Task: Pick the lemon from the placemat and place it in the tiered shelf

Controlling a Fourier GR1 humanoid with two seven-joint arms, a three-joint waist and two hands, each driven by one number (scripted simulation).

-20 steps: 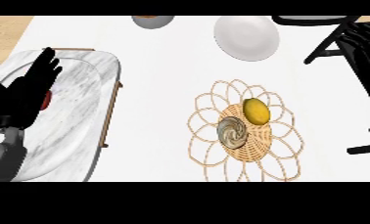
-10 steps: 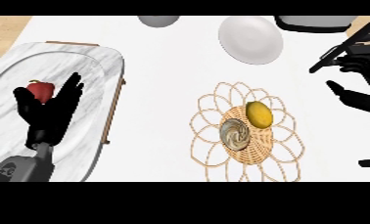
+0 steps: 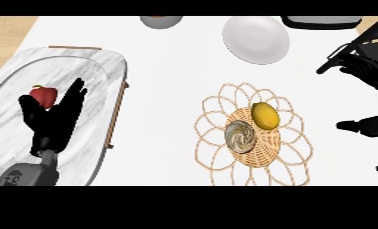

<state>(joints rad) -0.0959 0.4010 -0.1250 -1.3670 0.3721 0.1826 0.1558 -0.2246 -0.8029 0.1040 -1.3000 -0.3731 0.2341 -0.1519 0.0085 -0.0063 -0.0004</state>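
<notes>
While unclenched beside its target, right robot hand (image 3: pixel 353 68) above-right of lemon (image 3: pixel 265 115) on placemat (image 3: pixel 214 140), positioned for reaching.

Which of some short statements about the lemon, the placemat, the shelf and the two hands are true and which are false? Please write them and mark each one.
1. The lemon lies on the woven placemat. True.
2. The right hand holds the lemon. False: it is at the view's right edge, apart from the lemon.
3. A red fruit is on the marble tiered shelf. True.
4. The left hand is open, over the shelf. True.
5. The white plate lies on the placemat. False: it lies on the counter beyond it.
6. The lemon is alone on the placemat. False: a grey swirled ball lies beside it.
</notes>
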